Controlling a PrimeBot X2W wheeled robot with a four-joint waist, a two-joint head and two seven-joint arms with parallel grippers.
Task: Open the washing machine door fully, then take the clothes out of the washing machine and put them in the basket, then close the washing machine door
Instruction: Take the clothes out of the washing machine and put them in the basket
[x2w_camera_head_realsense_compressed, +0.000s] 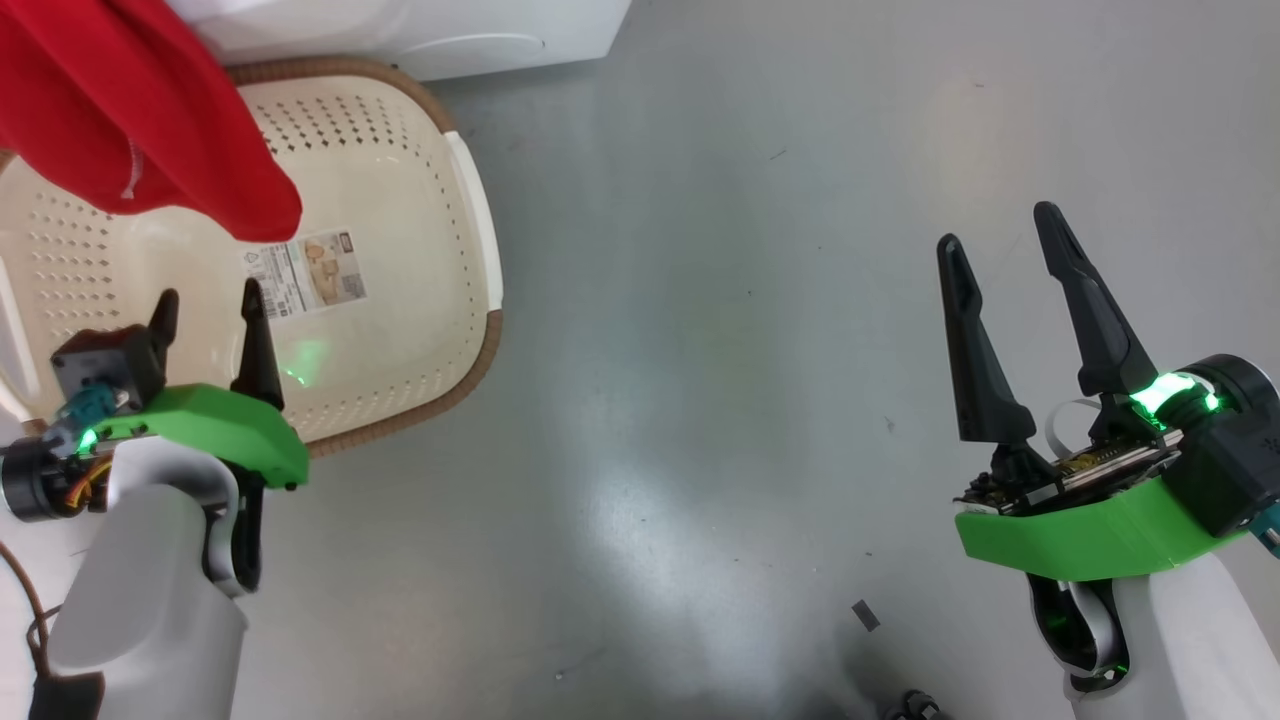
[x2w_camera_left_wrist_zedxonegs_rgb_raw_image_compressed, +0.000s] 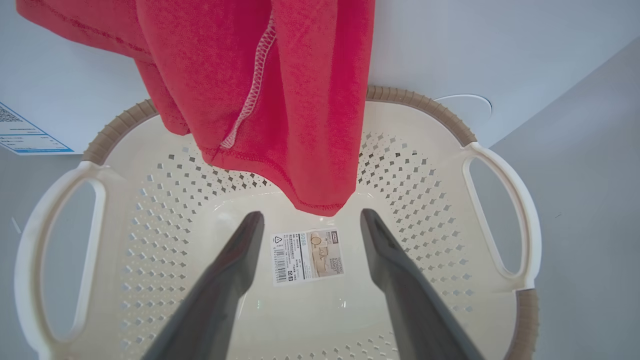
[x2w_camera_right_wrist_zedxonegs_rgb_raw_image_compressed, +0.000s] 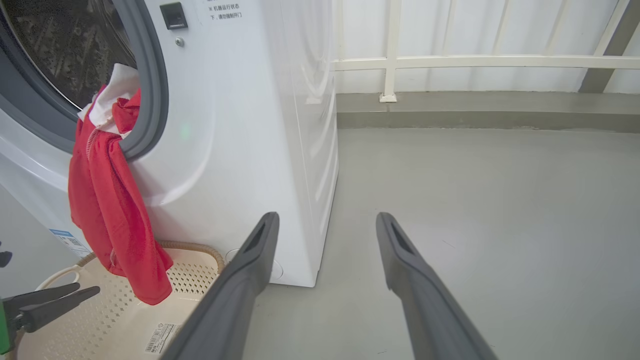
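The clothes (x2w_camera_right_wrist_zedxonegs_rgb_raw_image_compressed: 112, 210) are hanging lengthwise down from the washer (x2w_camera_right_wrist_zedxonegs_rgb_raw_image_compressed: 240, 125) mouth, hem dangling over the basket (x2w_camera_head_realsense_compressed: 480, 250). The left tool (x2w_camera_head_realsense_compressed: 208, 300) is hovering open just beside that hem, the nearer one. The right tool (x2w_camera_head_realsense_compressed: 998, 230) is standing open, well apart over the floor (x2w_camera_head_realsense_compressed: 700, 400).

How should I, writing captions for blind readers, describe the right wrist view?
Red clothes hang out of the open washing machine, over its grey rubber ring, their lower end above the cream basket on the floor. The right claw stands open in the foreground.
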